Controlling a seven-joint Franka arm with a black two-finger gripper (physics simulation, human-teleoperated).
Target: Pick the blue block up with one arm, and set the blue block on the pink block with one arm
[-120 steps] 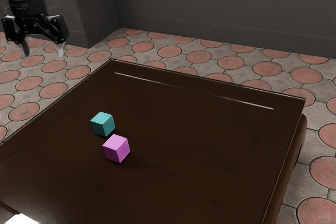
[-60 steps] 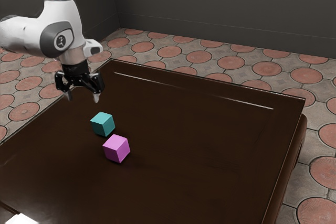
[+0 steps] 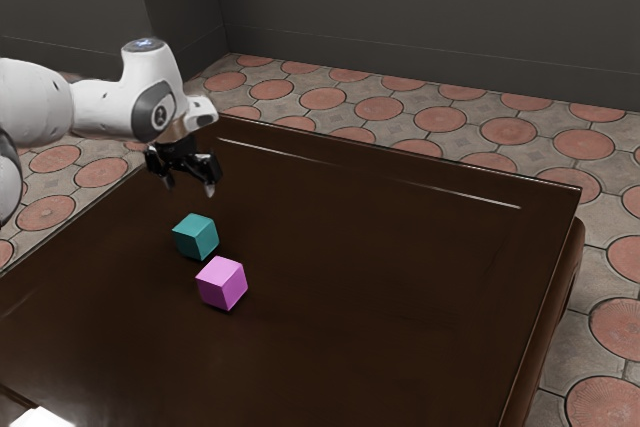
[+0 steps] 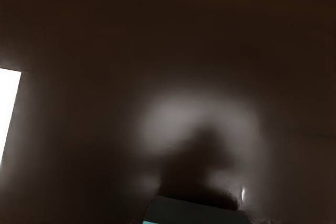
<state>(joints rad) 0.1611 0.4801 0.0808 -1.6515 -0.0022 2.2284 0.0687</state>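
A blue-teal block rests on the dark table toward the exterior view's left. A pink block sits just in front of it, close but apart. My gripper hangs open above the table, a little behind and above the blue block, holding nothing. In the wrist view a teal edge of the blue block appears just under my hand, with the glossy table surface beyond it.
The table has a raised rim along its far edge. Tiled floor surrounds it and dark walls stand behind. A pale patch lies at the table's side in the wrist view.
My arm has swung in from the upper left and come down toward the right, bringing the open gripper close above the blue block. Neither block has moved.
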